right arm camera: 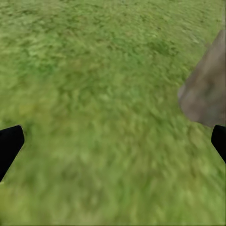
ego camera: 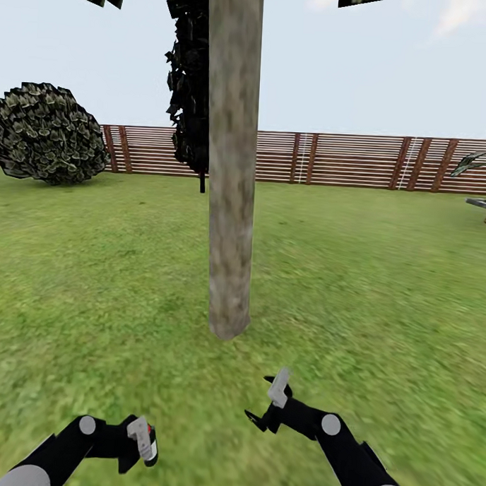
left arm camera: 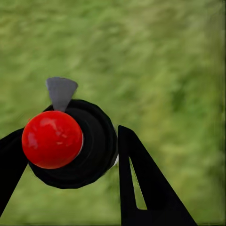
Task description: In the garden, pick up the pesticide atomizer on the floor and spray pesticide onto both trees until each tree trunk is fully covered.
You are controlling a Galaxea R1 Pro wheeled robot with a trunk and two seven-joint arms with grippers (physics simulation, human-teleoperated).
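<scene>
Atomizer point(left arm camera: 66, 143), with its red ball top and black body, sits clamped between the dark fingers of the left end effector point(ego camera: 141, 442), low at the left of the head view just above the lawn point(ego camera: 92, 300); in the left wrist view a grey nozzle tip sticks out from its black body over blurred grass. Across from it, the right end effector point(ego camera: 270, 403) is spread wide and holds nothing, its two black fingertips point(right arm camera: 9, 146) standing far apart at the edges of the right wrist view, with the flared foot of a trunk point(right arm camera: 207, 89) near one of them. Just ahead of both arms, a thick, mottled grey-brown trunk point(ego camera: 231, 165) rises straight from the grass and runs out of the top of the head view. Behind it stands a dark, narrow tree point(ego camera: 190, 85). Farther off to the left a round shrub point(ego camera: 46, 132) sits on the lawn, and a reddish-brown slatted fence point(ego camera: 345, 159) closes the garden under a pale sky. At the far right edge some palm fronds point(ego camera: 480, 158) reach in.
</scene>
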